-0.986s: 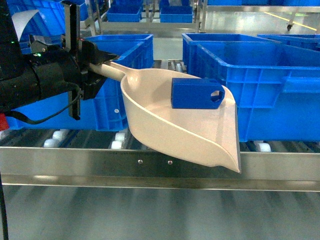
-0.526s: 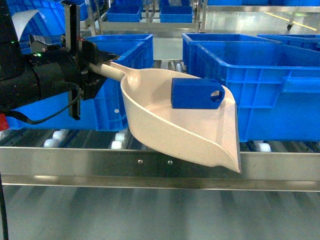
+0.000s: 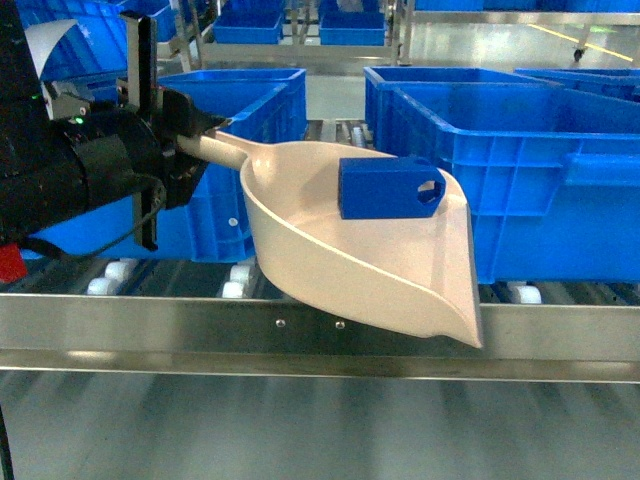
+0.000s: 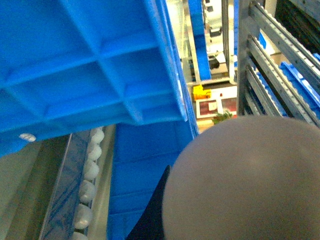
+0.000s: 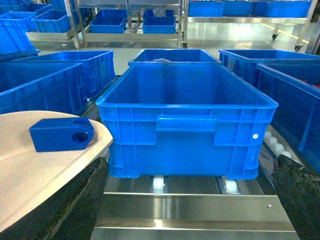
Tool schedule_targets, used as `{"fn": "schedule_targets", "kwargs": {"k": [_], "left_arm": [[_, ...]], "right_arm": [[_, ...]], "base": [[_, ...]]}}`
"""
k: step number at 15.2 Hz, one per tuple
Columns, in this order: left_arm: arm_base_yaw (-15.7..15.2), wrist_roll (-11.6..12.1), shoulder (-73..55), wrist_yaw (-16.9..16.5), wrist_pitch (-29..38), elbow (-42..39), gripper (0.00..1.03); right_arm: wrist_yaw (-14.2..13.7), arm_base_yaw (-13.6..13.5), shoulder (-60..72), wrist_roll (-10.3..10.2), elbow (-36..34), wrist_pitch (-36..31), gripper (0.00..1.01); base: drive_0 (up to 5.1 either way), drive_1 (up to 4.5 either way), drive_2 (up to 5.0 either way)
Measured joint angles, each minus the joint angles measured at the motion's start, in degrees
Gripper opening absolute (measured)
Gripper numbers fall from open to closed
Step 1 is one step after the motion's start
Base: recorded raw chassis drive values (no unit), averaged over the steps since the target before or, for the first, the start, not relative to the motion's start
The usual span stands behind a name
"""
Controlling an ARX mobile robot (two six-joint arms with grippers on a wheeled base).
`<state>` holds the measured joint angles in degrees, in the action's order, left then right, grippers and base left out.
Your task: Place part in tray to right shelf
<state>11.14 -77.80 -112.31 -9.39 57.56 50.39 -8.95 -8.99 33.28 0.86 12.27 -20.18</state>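
The left end effector (image 3: 195, 135) is clenched on the tray (image 3: 330, 255) handle. The blue part (image 3: 388, 188) lies in the tray, held above the shelf (image 3: 300, 335) rail, just left of a blue crate (image 3: 520, 170). The right end effector's fingers (image 5: 300, 195) stand spread apart, empty.

The right shelf (image 3: 300, 335) spans the lower frame, its shiny steel front rail across the bottom; white rollers (image 3: 235, 282) peek out behind the rail; large blue crates (image 3: 520, 180) sit on the roller lanes at upper left and right.
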Motion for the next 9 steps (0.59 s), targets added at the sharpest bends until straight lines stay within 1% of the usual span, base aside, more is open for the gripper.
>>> {"fn": "schedule_targets", "kwargs": {"k": [1,2,3,4,5,7,8,9], "left_arm": [[0.8,-0.5,1.4,2.4,0.4,-2.1,0.13],[1.2,-0.5,2.9,3.7,1.0,-3.9,0.13],[1.2,-1.4,4.6,6.0,1.4,-5.9,0.13],[1.1,-1.6,6.4,7.9,1.7,-7.8,0.13],[1.0,-1.5,8.3,8.9,1.7,-9.8,0.13],[1.2,-1.2,13.6,9.7,0.8,-12.8,0.13],[1.2,0.1,16.5,9.4,1.3,-13.0,0.13],[1.1,0.8,19.2,9.3,1.3,-13.0,0.13]], "right_arm": [[0.0,0.0,0.0,0.0,0.0,0.0,0.98],[0.0,0.0,0.0,0.0,0.0,0.0,0.98],[0.0,0.0,0.0,0.0,0.0,0.0,0.98],[0.0,0.0,0.0,0.0,0.0,0.0,0.98],[0.0,0.0,0.0,0.0,0.0,0.0,0.98],[0.0,0.0,0.0,0.0,0.0,0.0,0.98],[0.0,0.0,0.0,0.0,0.0,0.0,0.98],[0.0,0.0,0.0,0.0,0.0,0.0,0.98]], "base": [[0.0,0.0,0.0],[0.0,0.0,0.0],[0.0,0.0,0.0],[0.0,0.0,0.0],[0.0,0.0,0.0],[0.0,0.0,0.0],[0.0,0.0,0.0],[0.0,0.0,0.0]]}}
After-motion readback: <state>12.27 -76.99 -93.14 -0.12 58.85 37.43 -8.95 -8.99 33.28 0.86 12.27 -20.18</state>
